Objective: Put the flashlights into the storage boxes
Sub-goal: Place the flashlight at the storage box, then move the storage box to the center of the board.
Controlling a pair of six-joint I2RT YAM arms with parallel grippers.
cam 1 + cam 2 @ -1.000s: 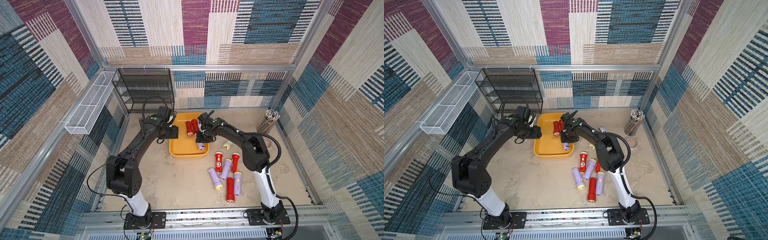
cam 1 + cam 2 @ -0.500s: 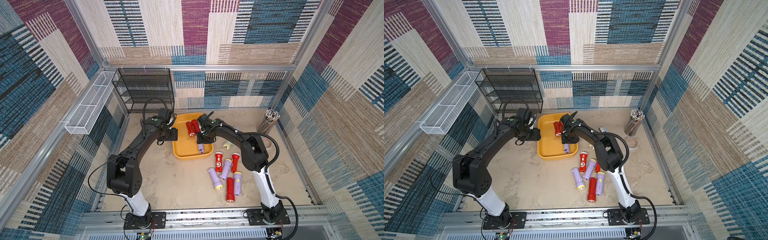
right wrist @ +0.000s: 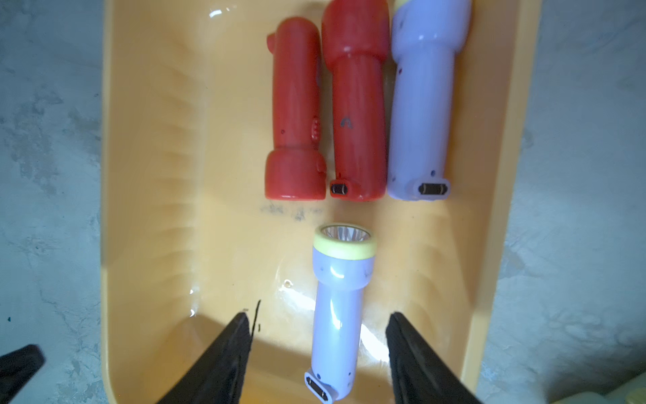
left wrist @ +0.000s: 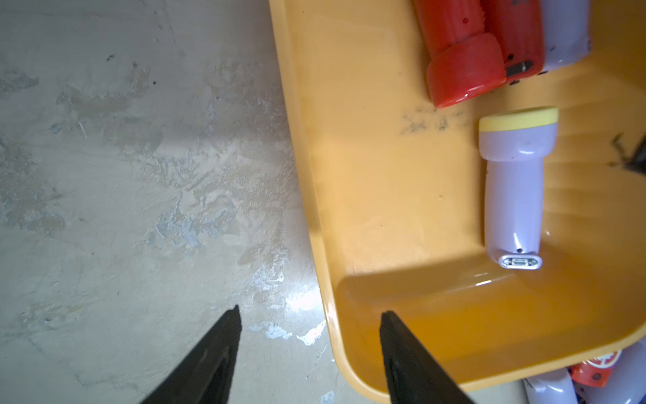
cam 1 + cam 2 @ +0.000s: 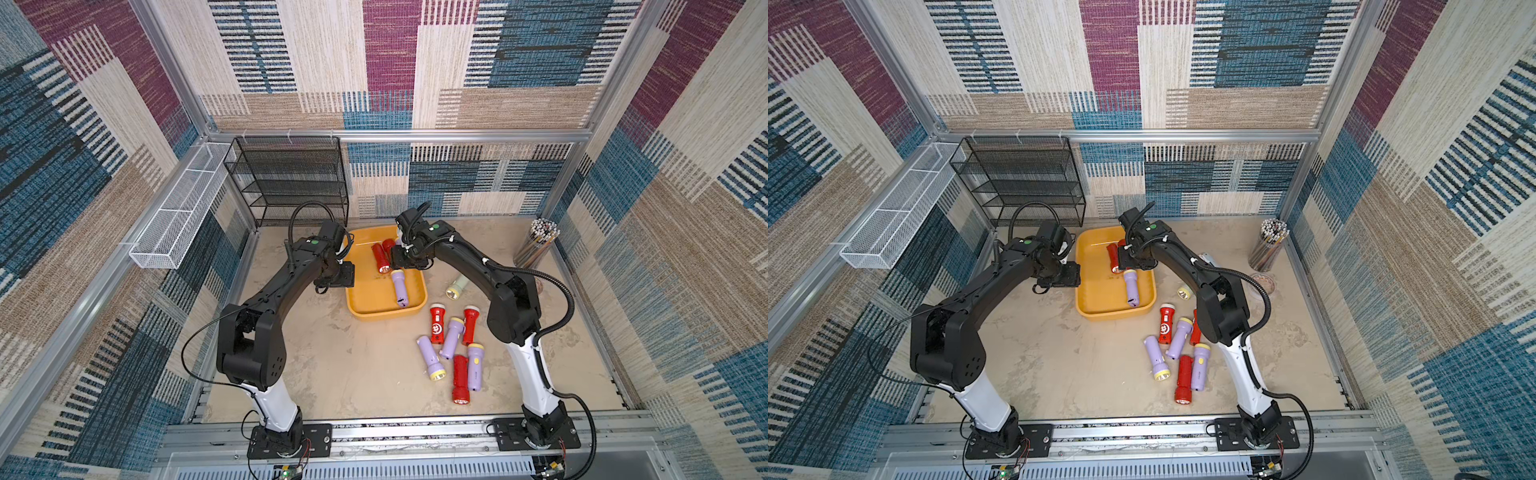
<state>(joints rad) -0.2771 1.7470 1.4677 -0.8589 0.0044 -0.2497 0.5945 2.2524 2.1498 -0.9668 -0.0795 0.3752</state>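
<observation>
Right jaws spread over the tray [image 3: 140, 175]; the lilac torch [image 3: 339, 307] lies flat between them, touching neither. Two red torches [image 3: 356, 115] and a second lilac torch [image 3: 423, 105] lie beyond its head. Left jaws spread, straddling the tray rim, empty.

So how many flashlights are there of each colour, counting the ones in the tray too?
Red flashlights: 5
Purple flashlights: 5
Pale green flashlight: 1
Total: 11
</observation>
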